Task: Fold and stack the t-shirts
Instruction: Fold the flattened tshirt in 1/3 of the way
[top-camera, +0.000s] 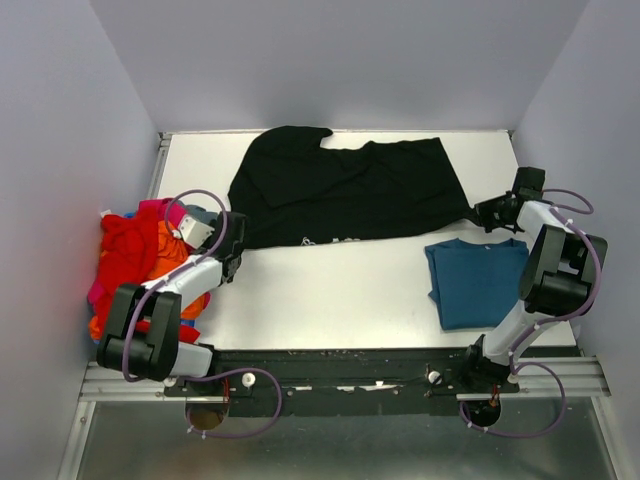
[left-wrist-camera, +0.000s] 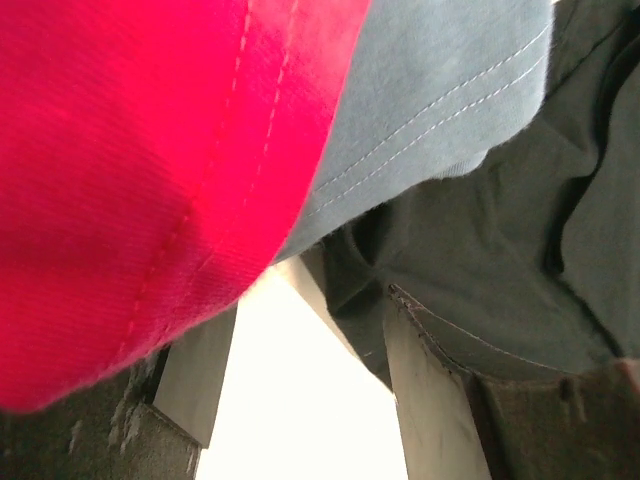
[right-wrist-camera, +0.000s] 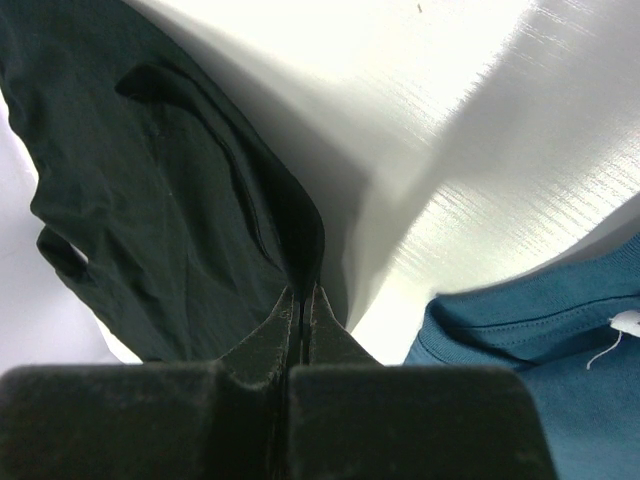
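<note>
While the black t-shirt (top-camera: 340, 190) lies spread on the worktop (top-camera: 330, 300), the right hand (right-wrist-camera: 302, 292) pinches its right corner and the left hand (left-wrist-camera: 300, 400) stands wide at its left edge; the teal t-shirt (top-camera: 478, 282) lies folded nearby.

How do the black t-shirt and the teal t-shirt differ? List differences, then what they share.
The black t-shirt lies spread out; the teal t-shirt is folded compact. The right end effector pinches the black t-shirt's edge; the teal t-shirt lies free. Both rest on the white table.
</note>
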